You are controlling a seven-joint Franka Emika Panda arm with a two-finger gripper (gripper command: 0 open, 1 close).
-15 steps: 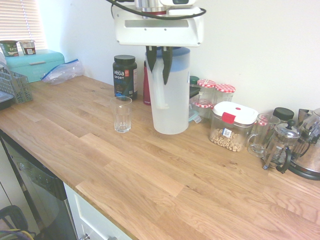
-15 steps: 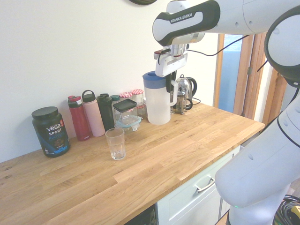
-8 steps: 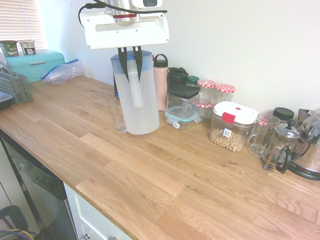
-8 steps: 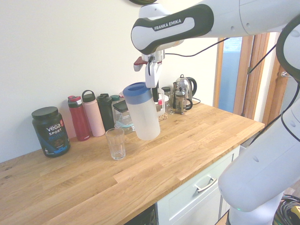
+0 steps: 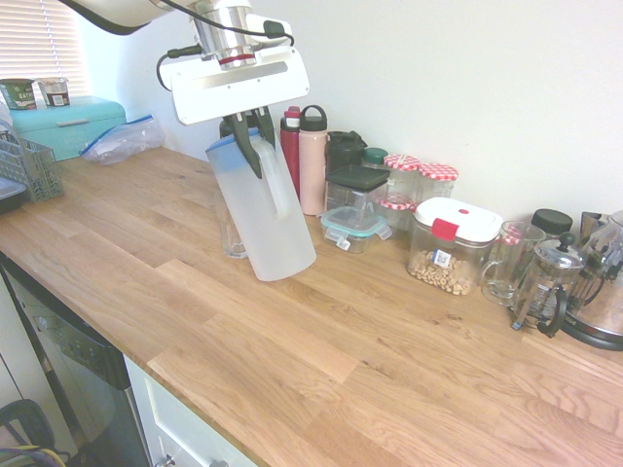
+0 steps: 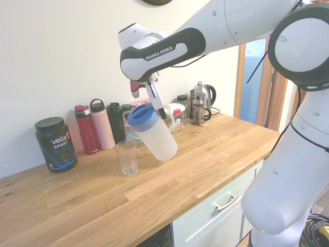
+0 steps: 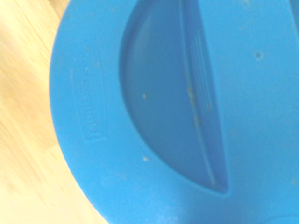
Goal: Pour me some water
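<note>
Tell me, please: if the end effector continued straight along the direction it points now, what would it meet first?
The end effector points down with a tilt and is shut on the pitcher handle, so past the pitcher it would probably meet the bare wooden counter beside the glass.

The gripper (image 5: 247, 131) carries the water pitcher (image 5: 261, 206) along the countertop's wall edge, now tilting over the glass (image 6: 126, 157)

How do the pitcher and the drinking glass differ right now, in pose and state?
The pitcher hangs tilted in the gripper, off the counter; the glass stands upright on the counter. The pitcher wears a blue lid; the glass is open-topped. The pitcher is far larger and frosted; the glass is clear. Neither shows water flowing.
</note>
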